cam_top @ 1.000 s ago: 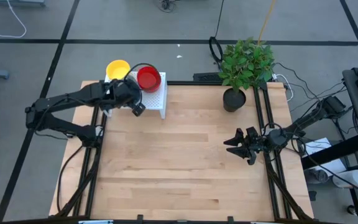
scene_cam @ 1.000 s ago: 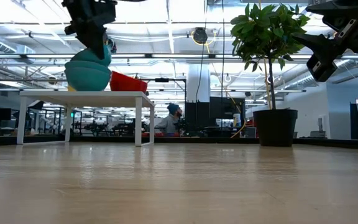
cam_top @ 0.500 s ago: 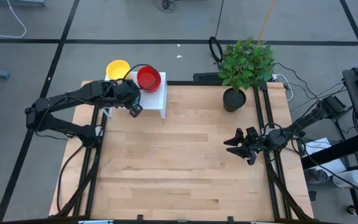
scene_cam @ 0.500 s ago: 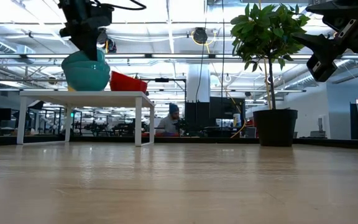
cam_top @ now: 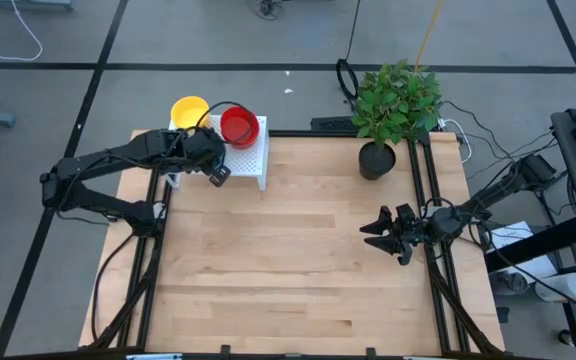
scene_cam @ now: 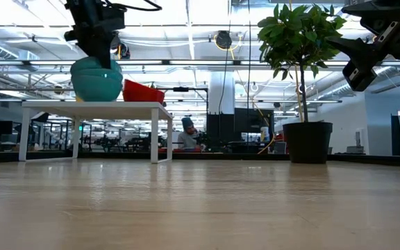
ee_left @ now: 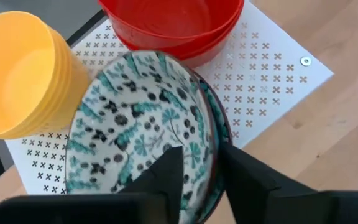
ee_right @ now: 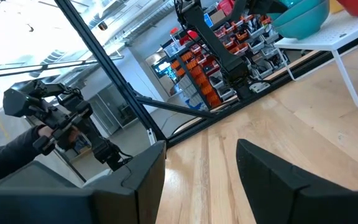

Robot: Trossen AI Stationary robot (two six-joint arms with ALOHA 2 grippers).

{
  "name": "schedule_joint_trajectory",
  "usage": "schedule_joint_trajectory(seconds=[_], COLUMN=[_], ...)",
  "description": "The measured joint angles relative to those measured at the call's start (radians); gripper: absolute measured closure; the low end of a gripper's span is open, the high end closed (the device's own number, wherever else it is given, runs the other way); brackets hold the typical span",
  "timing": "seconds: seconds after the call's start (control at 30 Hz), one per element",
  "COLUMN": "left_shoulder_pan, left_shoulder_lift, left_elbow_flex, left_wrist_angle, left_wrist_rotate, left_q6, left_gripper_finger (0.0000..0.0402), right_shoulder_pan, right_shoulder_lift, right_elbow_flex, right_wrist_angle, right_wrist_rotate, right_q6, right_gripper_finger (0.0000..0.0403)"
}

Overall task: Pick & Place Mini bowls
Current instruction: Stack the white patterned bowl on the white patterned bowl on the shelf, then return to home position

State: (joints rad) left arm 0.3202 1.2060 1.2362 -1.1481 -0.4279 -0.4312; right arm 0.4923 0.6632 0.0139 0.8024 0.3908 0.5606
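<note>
On a white perforated stand (cam_top: 253, 160) at the table's far left corner sit a stack of yellow mini bowls (ee_left: 17, 74), a stack of red mini bowls (ee_left: 173, 22) and a white mini bowl with a blue-green speckled pattern (ee_left: 129, 124). The patterned bowl sits nested in another like it. My left gripper (ee_left: 201, 155) comes down over it, opening at its rim. In the low view the bowl (scene_cam: 96, 80) looks teal outside. My right gripper (cam_top: 373, 232) hangs open above the table's right side, far from the bowls. My left gripper is letting go of the patterned bowl's rim (ee_left: 211, 140) on the side toward the table's near edge. One finger (ee_left: 166, 177) is inside the bowl and one (ee_left: 244, 177) outside. The fingers point down from above. The bowl sits level on the bowl beneath it.
A black plant pot (cam_top: 376, 160) with a leafy plant (cam_top: 398, 100) stands at the far right of the table. The wooden tabletop (cam_top: 288, 270) stretches between the two arms. A person (scene_cam: 186, 135) shows in the room beyond the table.
My left gripper has come down a little over the stand. The patterned bowl, which was held tilted above the stack a second ago, now sits level and nested on the bowl below. The right arm has kept still.
</note>
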Motion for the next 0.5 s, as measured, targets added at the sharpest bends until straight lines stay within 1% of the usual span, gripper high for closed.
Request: schedule_joint_trajectory(seconds=[0.1, 0.23, 0.33, 0.5], left_shoulder_pan=[0.000, 0.000, 0.000, -0.001], left_shoulder_lift=[0.000, 0.000, -0.010, -0.061], left_elbow_flex=[0.000, 0.000, 0.000, 0.000], left_wrist_angle=[0.018, 0.099, 0.171, 0.320], left_wrist_rotate=[-0.015, -0.017, -0.009, 0.055], left_q6=[-0.016, -0.036, -0.016, 0.013], left_gripper_finger=[0.0260, 0.0221, 0.0201, 0.0185], right_shoulder_pan=[0.000, 0.000, 0.000, 0.000], right_shoulder_lift=[0.000, 0.000, 0.000, 0.000], right_elbow_flex=[0.000, 0.000, 0.000, 0.000], right_wrist_angle=[0.000, 0.000, 0.000, 0.001], right_wrist_rotate=[0.000, 0.000, 0.000, 0.000], right_q6=[0.000, 0.000, 0.000, 0.000], right_gripper_finger=[0.0218, 0.0218, 0.0218, 0.0218])
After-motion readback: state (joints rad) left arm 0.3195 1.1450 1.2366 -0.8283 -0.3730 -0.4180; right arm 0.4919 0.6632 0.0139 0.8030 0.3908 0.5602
